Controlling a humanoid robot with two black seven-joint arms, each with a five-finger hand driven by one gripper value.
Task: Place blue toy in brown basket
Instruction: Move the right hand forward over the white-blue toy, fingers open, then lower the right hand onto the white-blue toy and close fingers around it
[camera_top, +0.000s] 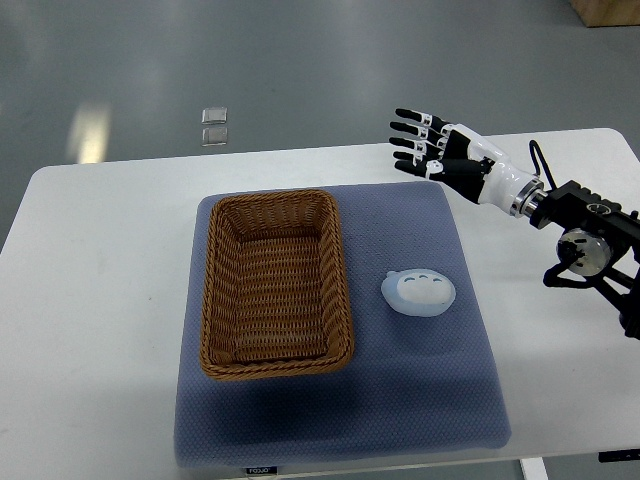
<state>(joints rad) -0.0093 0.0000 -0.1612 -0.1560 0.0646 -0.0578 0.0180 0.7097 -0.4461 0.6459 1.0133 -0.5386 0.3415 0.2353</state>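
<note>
— What's on the white table (100, 300)?
— A grey-blue mat (440, 400). The right hand (432, 148) hovers over its far right corner, fingers spread, holding nothing.
— And the blue toy (419, 293)?
— Flat on open mat, long axis left-right, just right of the brown basket (275, 283).

Even, bright overhead lighting; sharp focus throughout. Glare patch on floor (90, 135); soft shadows on bench (100, 300).

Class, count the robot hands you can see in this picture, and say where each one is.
1: the right hand, fingers spread and holding nothing, above the white table's far right edge. The left hand is out of view.
</note>
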